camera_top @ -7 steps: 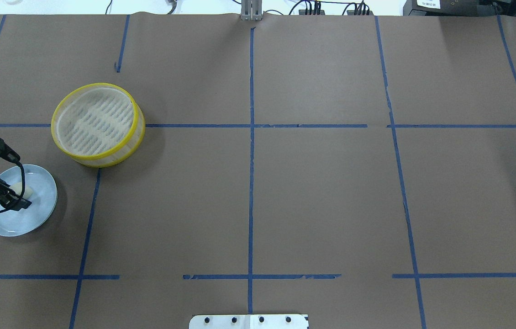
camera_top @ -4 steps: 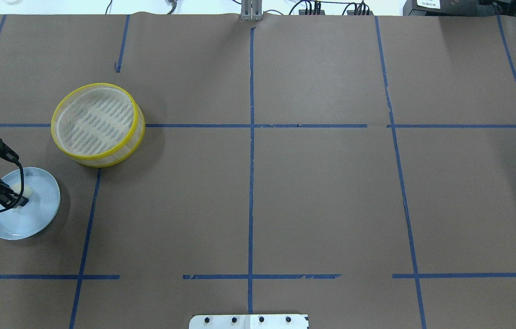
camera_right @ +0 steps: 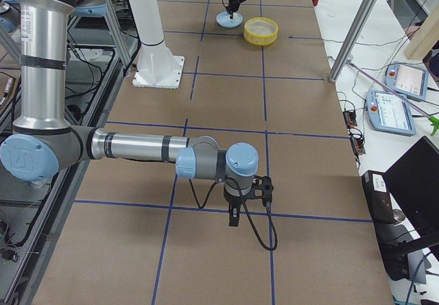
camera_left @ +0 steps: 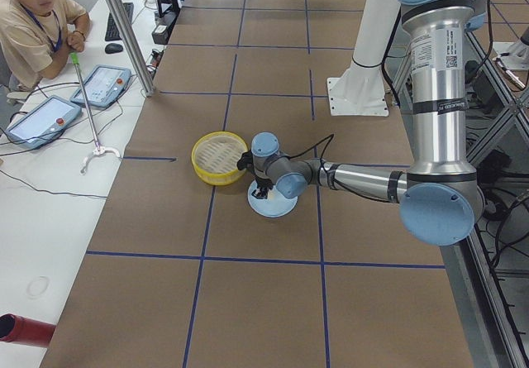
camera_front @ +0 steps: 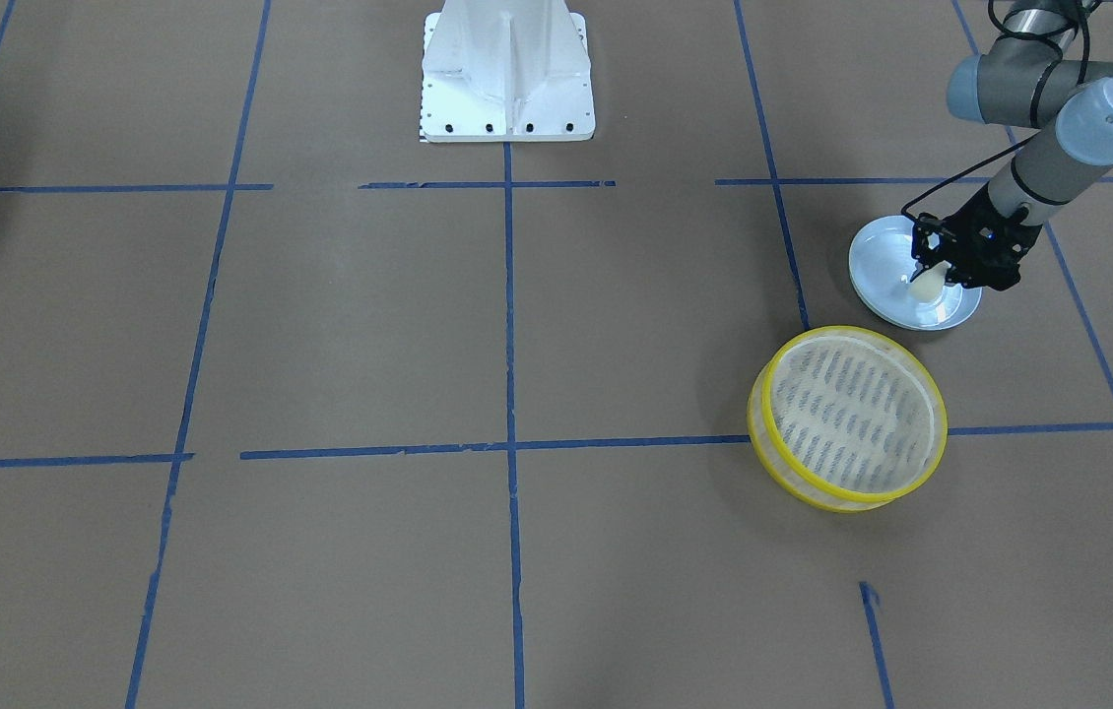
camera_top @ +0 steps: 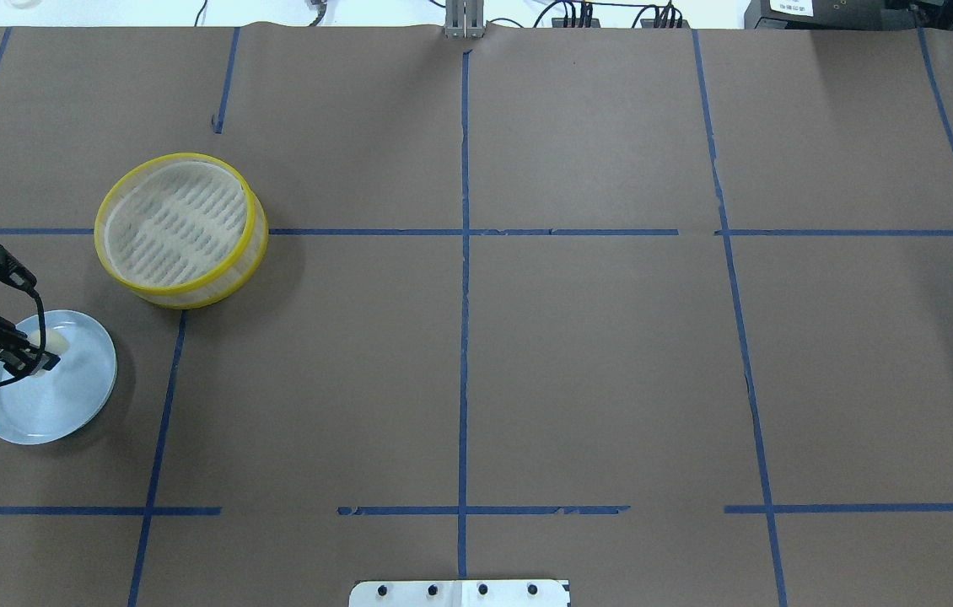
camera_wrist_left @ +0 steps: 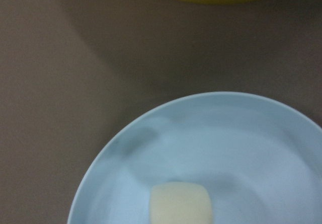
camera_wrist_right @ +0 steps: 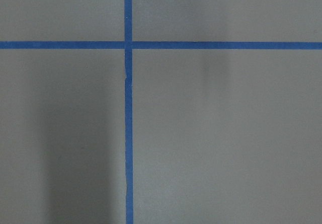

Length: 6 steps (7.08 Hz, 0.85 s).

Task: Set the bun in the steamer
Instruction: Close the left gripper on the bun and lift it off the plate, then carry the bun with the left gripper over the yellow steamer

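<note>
Exterior front-facing view: the small cream-white, rounded block of a bun [camera_front: 926, 286] shows against the round pale blue plate [camera_front: 874, 258]. The black two-finger left gripper [camera_front: 933, 272] is standing right over it, and I cannot tell whether its fingers are pinching it. The bun is looking light, smooth and probably soft, so a gentle hold across its two flatter sides seems best. The round yellow-rimmed steamer basket [camera_front: 844, 331] is sitting near the plate. The right gripper [camera_right: 234, 217] is hanging well apart, and it is wide open.
</note>
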{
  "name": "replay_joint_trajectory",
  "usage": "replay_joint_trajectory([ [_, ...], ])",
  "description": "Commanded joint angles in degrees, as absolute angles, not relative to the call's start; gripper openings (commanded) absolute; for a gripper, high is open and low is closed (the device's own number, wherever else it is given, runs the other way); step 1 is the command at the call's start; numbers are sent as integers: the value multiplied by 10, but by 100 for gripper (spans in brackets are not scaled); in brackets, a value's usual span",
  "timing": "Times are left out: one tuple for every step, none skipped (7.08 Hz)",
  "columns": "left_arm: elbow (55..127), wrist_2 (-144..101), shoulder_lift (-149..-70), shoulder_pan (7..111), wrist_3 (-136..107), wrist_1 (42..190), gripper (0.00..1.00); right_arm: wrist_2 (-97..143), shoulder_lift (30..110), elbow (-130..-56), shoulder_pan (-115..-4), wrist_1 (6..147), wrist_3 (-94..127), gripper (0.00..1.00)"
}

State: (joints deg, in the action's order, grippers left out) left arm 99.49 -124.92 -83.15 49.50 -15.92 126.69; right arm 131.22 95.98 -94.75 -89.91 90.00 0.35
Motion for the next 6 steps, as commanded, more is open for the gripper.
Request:
replay_joint_trajectory([
  [1038,-1254,-837,537,-163,1265,34,1312,960,-947,-899,900,4,100],
  [1038,-1285,-854,552,-190,1265,34,1312,960,-947,-899,900,4,100],
  [1025,-1291,-895,555,-242,1260,34,1312,960,-947,-899,900,4,100],
  [999,-1292,-942,555,-306,1257,34,1312,960,-947,-899,899,4,100],
  [962,-1291,-1016,554,-388,1214,34,1312,960,-947,-899,900,4,100],
  [920,-1287,-1092,552,-402,1138,34,1312,960,-947,-899,900,4,100],
])
